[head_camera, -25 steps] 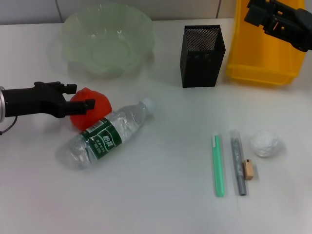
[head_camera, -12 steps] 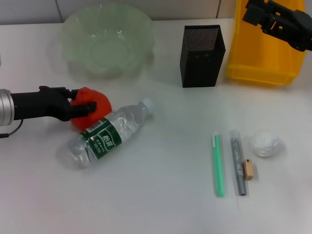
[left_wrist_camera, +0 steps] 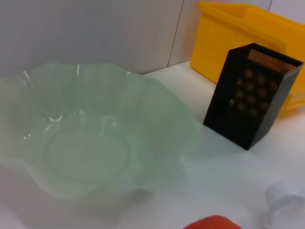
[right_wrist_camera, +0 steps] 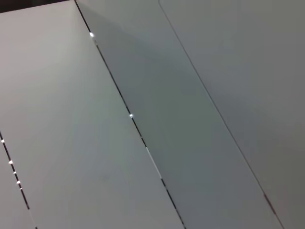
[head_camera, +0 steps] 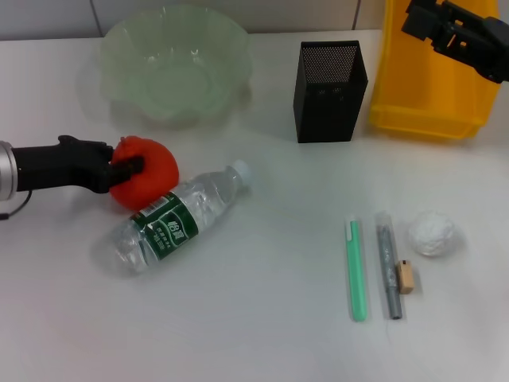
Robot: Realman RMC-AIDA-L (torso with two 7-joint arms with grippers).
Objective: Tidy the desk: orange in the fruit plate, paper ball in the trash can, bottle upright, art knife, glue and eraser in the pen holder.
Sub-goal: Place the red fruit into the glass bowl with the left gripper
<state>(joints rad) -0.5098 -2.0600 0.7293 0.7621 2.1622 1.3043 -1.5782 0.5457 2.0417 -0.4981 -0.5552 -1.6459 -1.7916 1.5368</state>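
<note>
Head view: left gripper low over table, fingers closed around orange, near side of fruit plate. Orange touches bottle lying on side. Risk: lift drags bottle into roll; round fruit may slip from a pinch near its edge. Right gripper parked above trash can, finger state cannot tell.

Left wrist view: fruit plate close, pen holder beside it; sliver of orange at frame edge. Risk: low carry clips wavy rim, shoves plate.

Right wrist view: plain panels only.
</note>
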